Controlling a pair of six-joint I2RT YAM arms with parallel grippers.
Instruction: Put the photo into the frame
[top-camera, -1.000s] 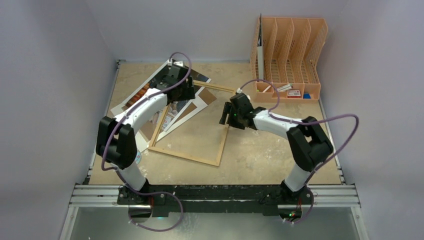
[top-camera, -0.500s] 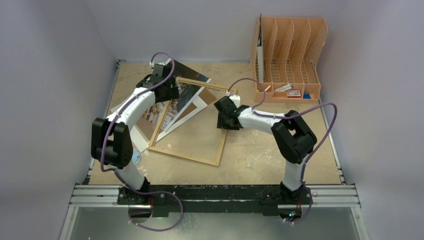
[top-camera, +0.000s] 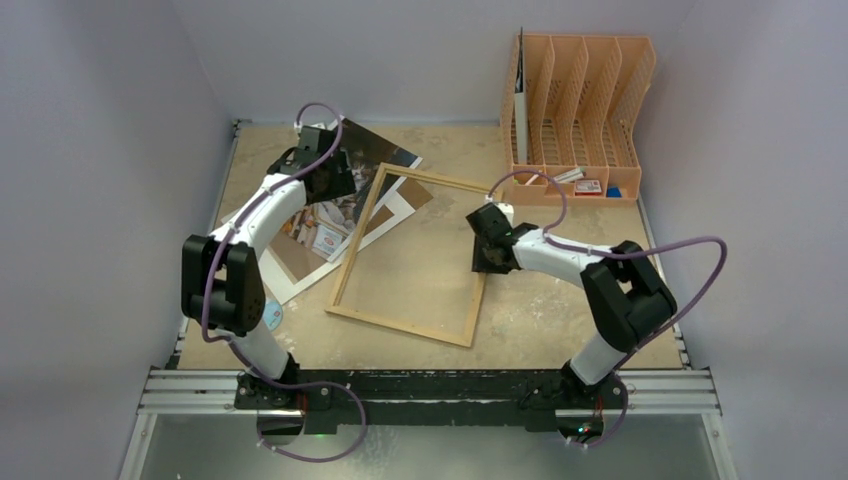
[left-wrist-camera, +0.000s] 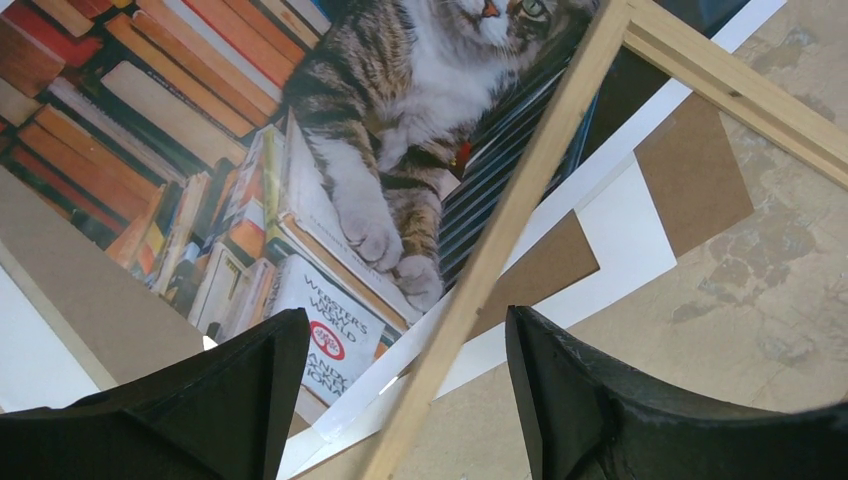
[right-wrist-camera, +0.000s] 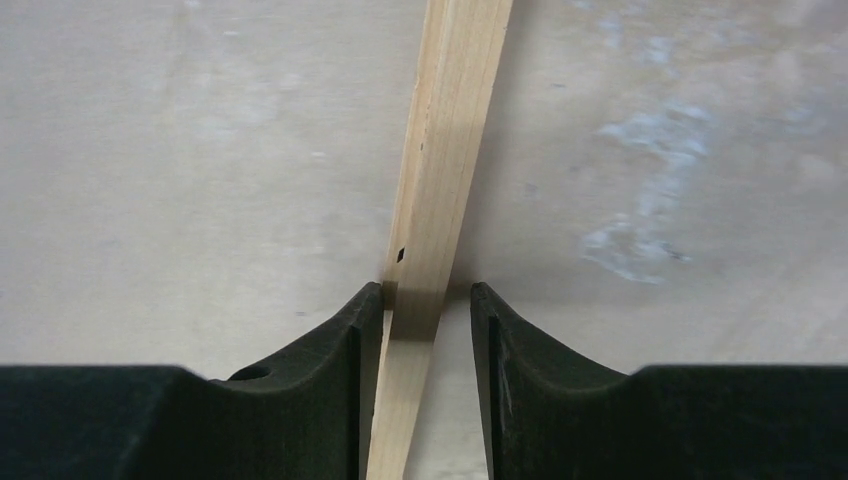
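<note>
One table (top-camera: 560, 320) carries one frame (top-camera: 400, 326), an open light-wood rectangle lying askew at mid-surface, its far-left corner overlapping a pile of paper. One orange file organiser (top-camera: 580, 100) stands at the far-right corner. One photo (left-wrist-camera: 300, 150), the cat among books, lies face up toward the far-left corner on white sheets (left-wrist-camera: 620, 215) and a brown board (left-wrist-camera: 690, 170), with the frame's left rail crossing over it. Two grippers are at work. The left gripper (left-wrist-camera: 402, 315) hangs above the photo and that rail, jaws spread wide, gripping nothing. The right gripper (right-wrist-camera: 425, 290) straddles the frame's right rail, one finger against the wood, a sliver of gap at the other, not yet clamped.
</note>
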